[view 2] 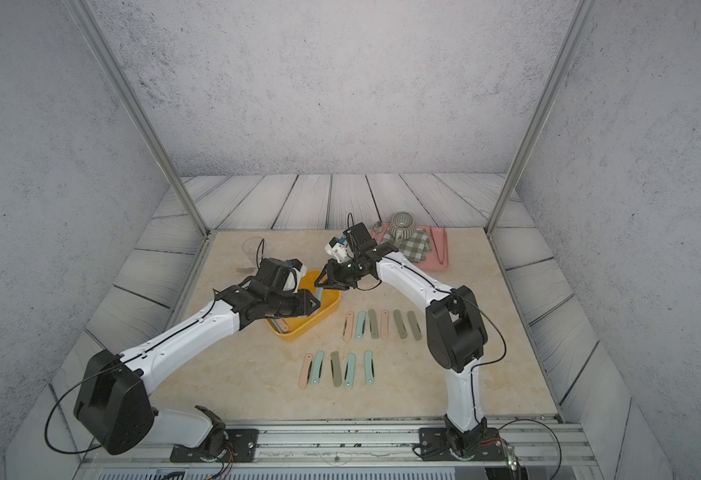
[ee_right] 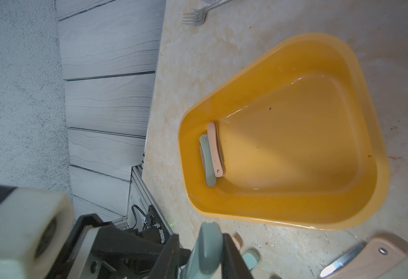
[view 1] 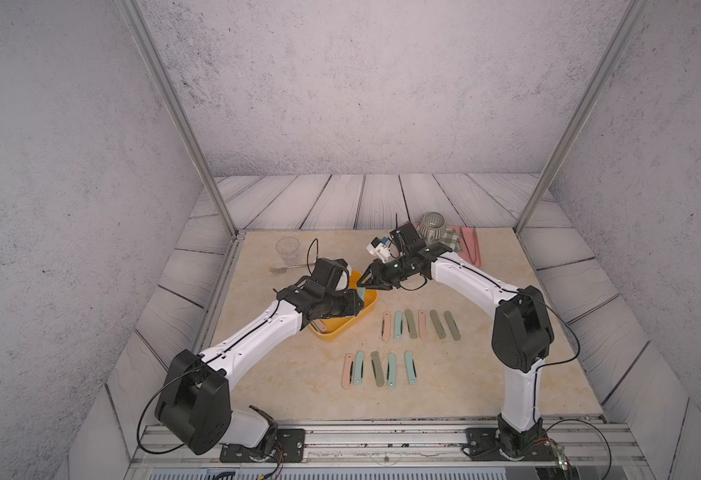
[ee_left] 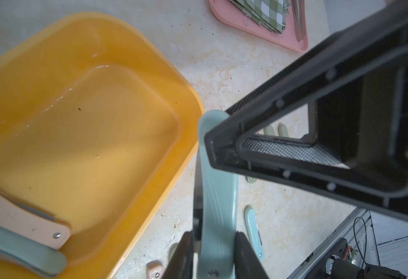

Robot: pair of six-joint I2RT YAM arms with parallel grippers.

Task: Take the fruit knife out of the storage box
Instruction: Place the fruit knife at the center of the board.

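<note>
Bolted to the rail along the desk's near edge, the left arm and right arm meet at the far right corner of the storage box. Between them hangs one teal fruit knife, raised off the desk just beside the box's rim. The left gripper is clamped on one end and the right gripper is closing around the other (the left pair of fingers presses the handle's flat sides).

Two more lie inside the box, a pink knife and a grey-green knife, touching each other against the short wall nearest the left arm.

To the right of the box, eleven folded knives lie on the desk in two rows. The farther row has six (two pink, one teal, three green) and the nearer row has five (one pink, three teal, one green).

At the far right corner, one pink tray carries one ribbed cup, one checked cloth and one pair of tongs. Near the far left corner are one clear glass and one fork.
</note>
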